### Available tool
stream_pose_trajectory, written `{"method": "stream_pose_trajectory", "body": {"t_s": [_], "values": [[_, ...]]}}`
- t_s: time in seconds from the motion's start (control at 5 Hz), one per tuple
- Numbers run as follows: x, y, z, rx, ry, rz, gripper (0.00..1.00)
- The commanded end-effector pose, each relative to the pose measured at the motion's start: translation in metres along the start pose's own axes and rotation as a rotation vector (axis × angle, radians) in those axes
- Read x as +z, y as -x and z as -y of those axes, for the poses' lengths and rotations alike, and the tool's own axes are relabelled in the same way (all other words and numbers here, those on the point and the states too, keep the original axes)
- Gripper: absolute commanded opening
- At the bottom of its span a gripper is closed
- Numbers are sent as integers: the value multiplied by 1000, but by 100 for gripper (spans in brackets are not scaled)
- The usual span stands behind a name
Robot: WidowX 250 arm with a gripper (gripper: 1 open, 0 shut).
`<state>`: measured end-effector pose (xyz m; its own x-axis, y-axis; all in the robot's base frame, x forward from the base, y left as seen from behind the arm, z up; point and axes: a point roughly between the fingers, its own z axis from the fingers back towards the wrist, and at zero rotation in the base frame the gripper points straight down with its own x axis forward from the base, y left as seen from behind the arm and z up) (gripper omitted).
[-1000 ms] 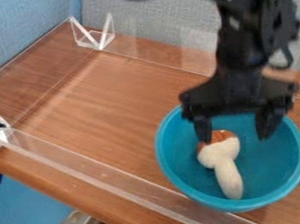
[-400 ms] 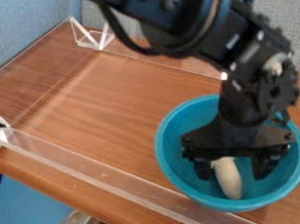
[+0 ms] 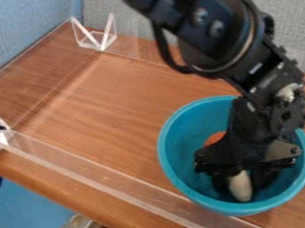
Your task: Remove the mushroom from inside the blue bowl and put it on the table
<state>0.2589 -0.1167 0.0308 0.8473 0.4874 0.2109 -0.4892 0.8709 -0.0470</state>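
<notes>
Grasp step in progress. Gripper (image 3: 244, 174) sitting deep inside blue bowl (image 3: 184, 133), lower right of frame, fingers straddling mushroom (image 3: 238, 186). Jaws looking part-closed around stem; cannot tell if grip is firm. Next, by my read: finish closing, lift clear of rim, carry toward bare table (image 3: 100, 90) upper left, release.
</notes>
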Motion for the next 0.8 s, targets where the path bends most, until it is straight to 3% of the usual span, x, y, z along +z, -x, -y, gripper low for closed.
{"method": "stream_pose_trajectory", "body": {"t_s": [0.0, 0.2, 0.4, 0.6], "values": [[15, -10, 9, 22, 38, 27, 0], [27, -17, 8, 47, 46, 30, 100], [37, -20, 9, 56, 63, 34, 0], [57, -21, 8, 99, 79, 43, 0]]}}
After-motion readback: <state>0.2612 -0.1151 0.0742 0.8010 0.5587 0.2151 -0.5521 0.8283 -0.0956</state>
